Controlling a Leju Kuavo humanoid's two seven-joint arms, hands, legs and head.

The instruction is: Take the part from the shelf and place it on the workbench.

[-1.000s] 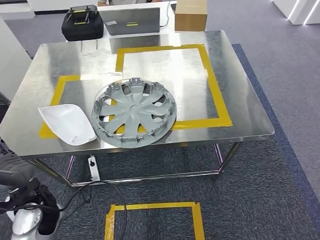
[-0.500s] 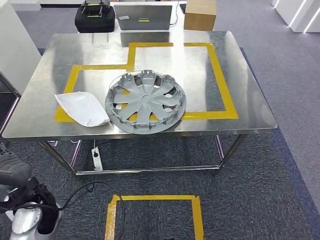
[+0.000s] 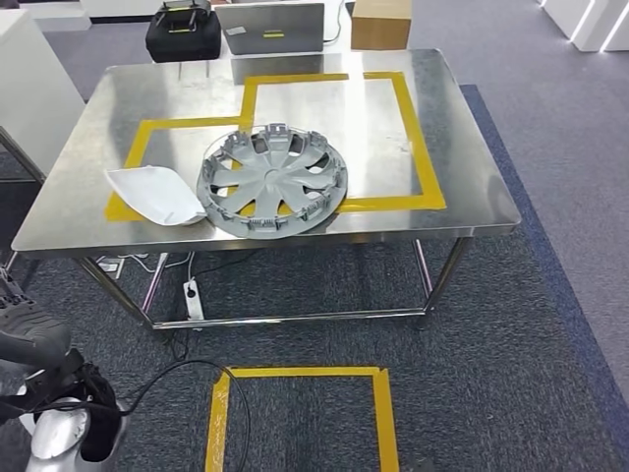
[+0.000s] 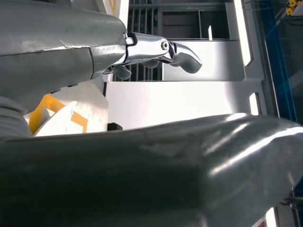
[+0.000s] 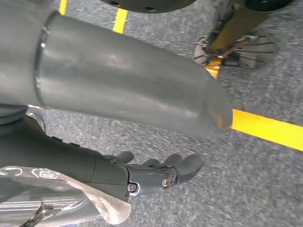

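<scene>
On the steel workbench lie a grey wheel cover and, to its left, a white curved shell part. Both rest on the yellow tape outlines, and neither hand touches them. My left arm hangs low at the left, well short of the bench. In the left wrist view my left hand has its fingers stretched out and holds nothing. My right hand hangs over the grey carpet with its fingers apart and nothing in them.
Behind the bench stand a black case, a laptop and a cardboard box. A white cabinet stands at the left. A power strip and its cable lie under the bench, beside a yellow floor square.
The whole picture has shifted: the bench now looks smaller and farther off, so the camera has moved back. The wheel cover and white part keep their places on the bench.
</scene>
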